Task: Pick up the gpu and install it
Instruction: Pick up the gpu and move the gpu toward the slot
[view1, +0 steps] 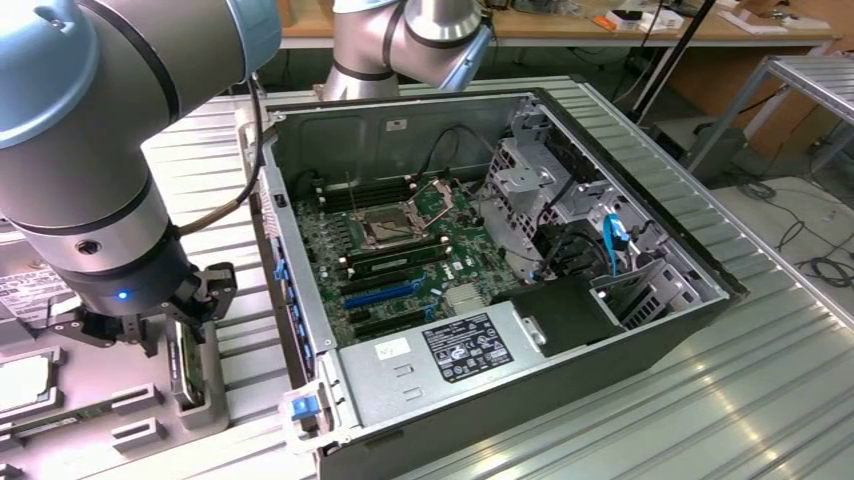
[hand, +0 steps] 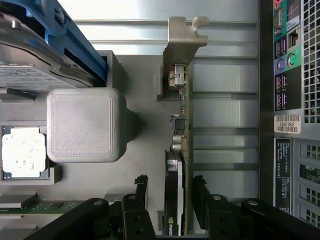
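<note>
**Open claw straddles the gpu in its tray**

The arm (view1: 80, 150) comes down at the exterior view's left. Its wrist points straight down over the grey tray (hand: 142, 70), which sits beside the open computer case (view1: 441, 250). The gripper (hand: 171, 186) is only partly open. One of its fingers (hand: 141, 187) is on the cooler side of the gpu (hand: 175, 210) and the other is on the board side. The gpu stands on edge in a slot of the tray, with its silver bracket (hand: 182, 45) at the end away from the claw. A clear gap shows on the cooler side. On the board side the finger looks just clear of the card, though that is hard to judge. The card is not yet gripped.
</note>
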